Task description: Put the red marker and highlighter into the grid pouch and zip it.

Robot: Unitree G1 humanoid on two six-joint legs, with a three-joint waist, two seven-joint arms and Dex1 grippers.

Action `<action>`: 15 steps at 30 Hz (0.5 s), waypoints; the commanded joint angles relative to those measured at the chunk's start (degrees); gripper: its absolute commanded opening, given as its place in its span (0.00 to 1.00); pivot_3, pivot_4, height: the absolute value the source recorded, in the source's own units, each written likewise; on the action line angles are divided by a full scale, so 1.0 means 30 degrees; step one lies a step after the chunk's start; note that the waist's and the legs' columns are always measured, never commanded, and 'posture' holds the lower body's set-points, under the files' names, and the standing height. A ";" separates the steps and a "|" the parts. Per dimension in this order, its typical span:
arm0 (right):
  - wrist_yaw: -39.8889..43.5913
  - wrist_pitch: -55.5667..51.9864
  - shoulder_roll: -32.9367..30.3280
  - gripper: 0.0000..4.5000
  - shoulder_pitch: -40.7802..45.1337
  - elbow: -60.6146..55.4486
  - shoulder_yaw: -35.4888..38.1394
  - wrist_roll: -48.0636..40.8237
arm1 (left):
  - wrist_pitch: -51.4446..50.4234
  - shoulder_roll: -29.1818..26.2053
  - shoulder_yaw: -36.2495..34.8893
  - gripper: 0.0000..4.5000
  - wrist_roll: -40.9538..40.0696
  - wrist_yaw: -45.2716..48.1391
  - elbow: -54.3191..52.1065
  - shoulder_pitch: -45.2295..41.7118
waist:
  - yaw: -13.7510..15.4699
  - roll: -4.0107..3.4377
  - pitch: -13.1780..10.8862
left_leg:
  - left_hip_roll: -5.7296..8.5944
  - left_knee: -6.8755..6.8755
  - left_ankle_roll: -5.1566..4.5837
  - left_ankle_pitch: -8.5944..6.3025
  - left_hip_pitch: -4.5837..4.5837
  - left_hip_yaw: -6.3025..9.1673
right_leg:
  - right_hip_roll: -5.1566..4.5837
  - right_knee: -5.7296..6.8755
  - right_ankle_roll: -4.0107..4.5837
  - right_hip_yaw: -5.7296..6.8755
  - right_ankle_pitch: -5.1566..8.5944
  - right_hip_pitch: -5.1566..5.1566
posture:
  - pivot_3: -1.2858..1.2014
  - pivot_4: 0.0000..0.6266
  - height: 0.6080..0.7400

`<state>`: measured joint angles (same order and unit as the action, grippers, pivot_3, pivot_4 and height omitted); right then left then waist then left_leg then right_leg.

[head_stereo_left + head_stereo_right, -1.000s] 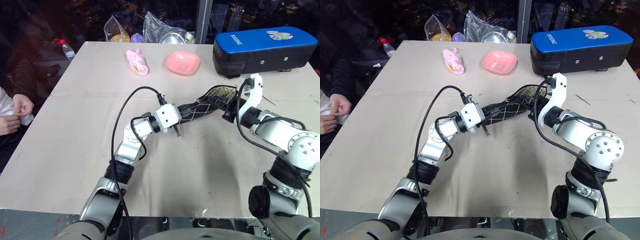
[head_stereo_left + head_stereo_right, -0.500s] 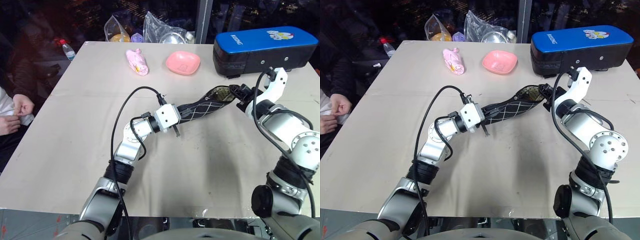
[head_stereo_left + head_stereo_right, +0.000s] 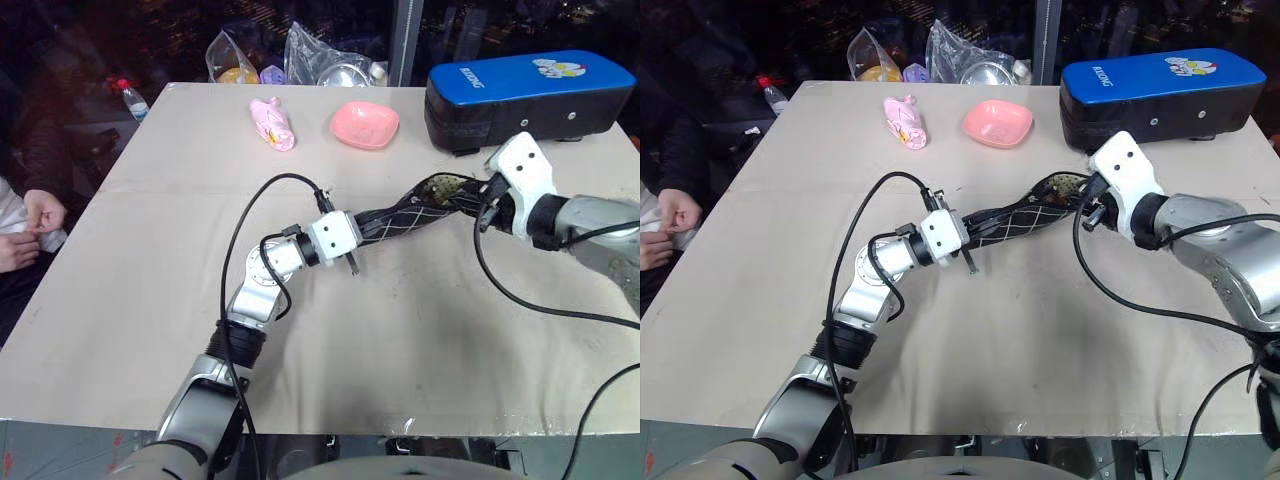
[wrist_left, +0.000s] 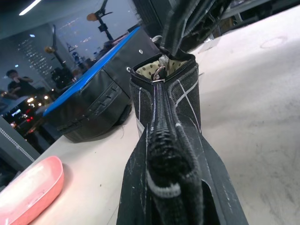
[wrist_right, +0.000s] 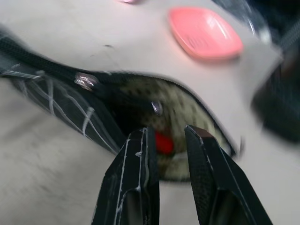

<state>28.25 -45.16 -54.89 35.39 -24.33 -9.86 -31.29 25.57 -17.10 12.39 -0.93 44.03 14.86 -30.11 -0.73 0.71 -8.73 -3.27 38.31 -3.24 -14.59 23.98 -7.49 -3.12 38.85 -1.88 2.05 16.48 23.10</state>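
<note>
Two pincers: left (image 3: 362, 232) clamps limp grid pouch (image 3: 405, 213); right (image 5: 165, 140) narrowly parted over pouch mouth; pinch zipper pull (image 4: 160, 73).

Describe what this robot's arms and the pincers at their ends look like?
Both arms are chains of rounded silver-grey metal segments joined by black rings, each with a white block at the wrist and loose black cables looping alongside. The left gripper and right gripper are black; the right one's two fingers are narrow, flat, tapered bars with scuffed pale scratches.
</note>
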 commanded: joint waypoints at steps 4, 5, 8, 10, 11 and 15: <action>0.3800 0.3262 -0.0354 0.22 0.1134 0.1321 -0.1253 0.3502 | 0.1015 -0.0211 0.0389 0.00 0.0563 0.0042 -0.0107 -0.0416 | 0.0042 0.0002 -0.0001 | 0.0000 0.0006 0.0001 0.0001 0.0000 -0.0006 | -0.0004 0.0007 0.0002 0.0001 -0.0001 0.0000 | 0.52 0.24 1.00; 0.4218 0.3833 -0.0395 0.22 0.1245 0.1634 -0.1503 0.4187 | 0.1094 -0.0254 0.0439 0.00 0.0634 0.0043 -0.0092 -0.0444 | 0.0041 0.0002 -0.0001 | 0.0000 0.0008 0.0001 0.0001 0.0000 -0.0008 | -0.0005 0.0008 0.0002 0.0003 -0.0001 0.0000 | 0.52 0.24 1.00; 0.5314 0.4811 -0.0318 0.22 0.1438 0.2319 -0.1900 0.5481 | 0.1225 -0.0317 0.0495 0.00 0.0761 0.0018 -0.0078 -0.0490 | 0.0047 0.0002 -0.0001 | 0.0000 0.0012 0.0002 0.0001 0.0000 -0.0011 | -0.0006 0.0009 0.0002 0.0017 -0.0001 0.0000 | 0.52 0.24 1.00; 0.6091 0.5632 -0.0338 0.22 0.1570 0.2727 -0.2265 0.6464 | 0.1308 -0.0360 0.0535 0.00 0.0819 0.0008 -0.0051 -0.0527 | 0.0046 0.0002 -0.0001 | 0.0000 0.0013 0.0002 0.0002 0.0000 -0.0014 | -0.0005 0.0009 0.0002 0.0033 -0.0001 0.0000 | 0.52 0.24 1.00; 0.6513 0.5986 -0.0323 0.22 0.1629 0.2883 -0.2432 0.6850 | 0.1327 -0.0362 0.0548 0.00 0.0825 -0.0002 -0.0041 -0.0535 | 0.0044 0.0001 -0.0001 | 0.0000 0.0013 0.0002 0.0001 -0.0001 -0.0017 | -0.0006 0.0009 0.0002 0.0042 -0.0001 0.0000 | 0.52 0.24 1.00; 0.7684 0.7237 -0.0132 0.22 0.1917 0.3522 -0.2980 0.8452 | 0.1387 -0.0351 0.0558 0.00 0.0893 -0.0016 0.0011 -0.0577 | 0.0045 0.0000 -0.0001 | -0.0001 0.0014 0.0003 0.0002 -0.0001 -0.0020 | -0.0006 0.0010 0.0002 0.0066 -0.0001 0.0000 | 0.52 0.24 1.00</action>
<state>49.95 -25.82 -55.17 39.66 -13.59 -19.20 -8.11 28.56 -18.12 14.03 2.06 44.26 15.40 -30.77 -0.59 0.71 -8.73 -3.28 38.36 -3.23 -14.58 23.97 -7.55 -3.14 38.88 -1.87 2.26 16.48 23.11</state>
